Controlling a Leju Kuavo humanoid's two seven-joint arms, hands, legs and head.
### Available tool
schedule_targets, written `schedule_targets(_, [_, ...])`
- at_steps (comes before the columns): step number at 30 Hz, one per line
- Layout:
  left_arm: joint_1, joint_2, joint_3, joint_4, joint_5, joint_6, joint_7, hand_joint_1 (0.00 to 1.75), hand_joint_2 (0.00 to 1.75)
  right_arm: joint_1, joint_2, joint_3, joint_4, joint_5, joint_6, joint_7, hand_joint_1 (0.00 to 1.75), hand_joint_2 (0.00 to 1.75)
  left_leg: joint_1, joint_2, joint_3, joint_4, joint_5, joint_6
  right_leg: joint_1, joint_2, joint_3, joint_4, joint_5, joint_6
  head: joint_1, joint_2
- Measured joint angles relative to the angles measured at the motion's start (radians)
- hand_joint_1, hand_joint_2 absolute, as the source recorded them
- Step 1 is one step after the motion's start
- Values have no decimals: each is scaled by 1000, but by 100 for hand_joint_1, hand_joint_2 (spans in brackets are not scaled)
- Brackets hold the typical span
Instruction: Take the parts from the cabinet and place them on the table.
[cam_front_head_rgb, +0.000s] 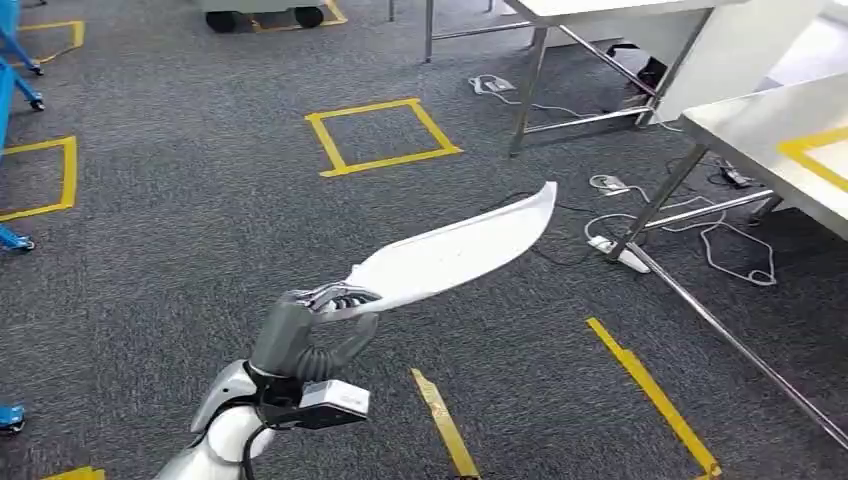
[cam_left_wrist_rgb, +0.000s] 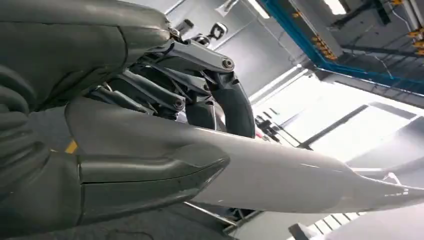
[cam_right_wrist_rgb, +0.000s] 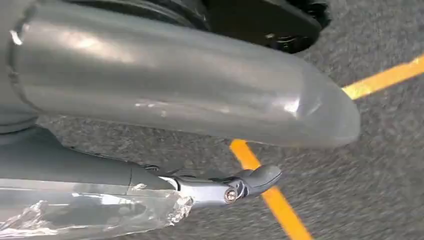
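Left robot hand (cam_front_head_rgb: 305, 335) grips one end of a long, curved white part (cam_front_head_rgb: 455, 250), thumb under it and dark fingers (cam_left_wrist_rgb: 235, 107) curled over it, so the part juts out above the grey carpet (cam_front_head_rgb: 200, 200), between the yellow tape square (cam_front_head_rgb: 382, 135) and the hand. Beyond the part's far tip stands a white worktop (cam_front_head_rgb: 770, 125) on metal legs. Right robot hand (cam_right_wrist_rgb: 190, 95) hangs over the carpet, thumb and finger apart, holding nothing.

Grey carpet (cam_front_head_rgb: 200, 230) marked with yellow tape squares (cam_front_head_rgb: 381, 136); steel-legged tables (cam_front_head_rgb: 770, 130), perhaps cables (cam_front_head_rgb: 700, 235) beneath.
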Motion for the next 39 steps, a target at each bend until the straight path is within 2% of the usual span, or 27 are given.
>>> schedule_targets(1, [0,0,0,0,0,0,0,159,175,0,0,0,0,0,0,0,0,0,1,13,6,0,-4,-4,-2,-17,56,-102,44,2,0,0])
schedule_targets(2, [0,0,0,0,0,0,0,159,175,-2,0,0,0,0,0,0,0,0,-3,19,12,1,-9,-10,1,-63,100,-182,62,3,1,0])
schedule_targets(3, [-1,0,0,0,0,0,0,159,175,-6,2,0,0,0,0,0,0,0,-11,28,12,3,-14,-18,12,-79,117,-191,49,-7,2,0])
schedule_targets(4, [-2,0,0,0,0,0,0,159,175,-7,1,0,0,0,0,0,0,0,-11,33,14,4,-15,-21,12,-63,112,-190,50,-20,-5,0])
schedule_targets(7, [-3,-1,0,0,0,0,0,159,175,-4,1,0,0,0,0,0,0,0,-5,62,27,1,-23,-38,17,-32,111,-189,46,-41,-3,0])
schedule_targets(8, [-5,-1,0,0,0,0,0,159,175,-2,1,0,-1,0,-1,0,0,0,2,34,30,14,-39,-46,11,-18,120,-196,49,-49,-5,0])
schedule_targets(9, [-5,-1,-1,0,0,0,-1,159,175,-3,1,0,-1,0,-1,0,0,0,3,-9,13,54,-65,-45,10,-10,123,-197,49,-55,-11,0])
schedule_targets(10, [-4,0,-1,0,0,0,-1,159,175,-5,1,0,-1,0,0,0,0,0,2,-34,-24,130,-105,-44,10,3,123,-197,48,-60,-13,0])
schedule_targets(12, [0,3,0,1,0,0,-1,159,175,-7,1,0,-1,0,0,0,0,0,1,-51,-111,286,-160,-43,14,31,124,-196,46,-65,-16,0])
schedule_targets(13, [2,5,0,3,0,0,-1,159,175,-6,1,0,-1,0,0,0,0,0,0,-53,-138,319,-156,-40,16,47,126,-196,46,-66,-18,0])
schedule_targets(14, [2,5,0,3,0,0,-1,159,175,-5,1,0,-1,0,0,0,0,0,-1,-53,-139,300,-123,-36,18,60,129,-195,45,-66,-17,0])
schedule_targets(16, [1,5,0,3,0,0,-1,159,175,-4,1,-1,-1,0,0,0,0,0,-2,-64,-91,169,-19,-23,20,86,136,-194,42,-66,-17,0])
schedule_targets(17, [1,5,0,3,0,0,-1,159,175,-4,2,-1,-1,0,0,0,0,0,-4,-85,-61,88,28,-17,19,97,138,-194,39,-63,-17,0])
schedule_targets(18, [1,6,0,3,0,0,-1,159,175,-4,3,-1,-1,0,0,0,0,0,-4,-129,-46,52,32,-8,19,105,135,-193,38,-61,-16,0])
schedule_targets(20, [0,6,0,3,0,0,-1,159,175,-5,3,-1,-1,0,0,0,0,0,-5,-123,-38,23,19,-12,14,123,119,-187,40,-46,-18,0])
schedule_targets(22, [-1,5,0,3,0,0,-1,159,175,2,3,-2,-1,0,0,0,0,0,-6,-111,-35,14,22,-7,11,138,117,-194,42,-33,-20,0])
schedule_targets(23, [-2,2,0,3,0,0,-1,159,175,3,2,-2,-2,0,0,0,0,0,2,-95,-28,3,26,-2,11,122,109,-188,34,-30,-20,0])
schedule_targets(24, [-2,0,-1,3,0,0,-1,159,175,1,2,-2,-2,0,0,0,0,0,1,-87,-23,-1,26,-1,18,65,98,-158,14,-24,-14,0])
schedule_targets(25, [-2,0,0,3,0,0,-1,159,175,-4,2,-2,-2,0,0,0,0,0,1,-74,-22,-1,24,4,17,33,64,-93,-21,-18,-8,0])
schedule_targets(27, [0,1,1,3,0,-1,-1,159,175,-9,2,-2,-2,0,0,-1,0,0,-1,-48,-21,-1,20,6,11,14,-18,63,-83,-10,-10,0])
schedule_targets(28, [0,1,0,4,-5,-8,7,159,175,-8,2,-2,-2,0,8,-7,0,0,-1,-40,-20,0,18,5,9,12,-44,109,-89,-5,-10,0])
schedule_targets(30, [-10,3,0,17,-24,-27,32,159,175,-5,2,-2,-2,0,38,-31,0,0,0,-30,-15,0,13,1,4,8,-19,52,-32,0,-10,0])
schedule_targets(32, [-23,3,1,35,-30,-26,33,159,175,-8,2,-2,-2,5,48,-39,0,0,1,-23,-5,0,7,-7,1,-7,81,-135,58,1,-10,0])
schedule_targets(33, [-28,3,2,40,-31,-24,33,159,175,-10,2,-2,-2,6,50,-40,0,0,-1,-21,-2,-1,4,-13,4,-23,110,-187,48,-2,-10,0])
schedule_targets(34, [-34,3,3,44,-31,-21,33,159,175,-13,3,-2,-2,8,52,-41,0,0,-7,-21,-5,4,0,-20,10,-17,122,-198,44,-15,-10,0])
schedule_targets(37, [-40,3,5,55,-35,-8,33,159,175,-13,3,-2,-2,11,55,-41,0,0,-4,-10,2,-1,-3,-34,15,-8,118,-192,38,-39,-10,0])
schedule_targets(39, [-45,4,12,57,-41,-1,35,159,175,-13,3,-2,-2,16,56,-42,0,0,2,-29,0,23,-22,-45,9,0,134,-200,38,-54,-14,0])
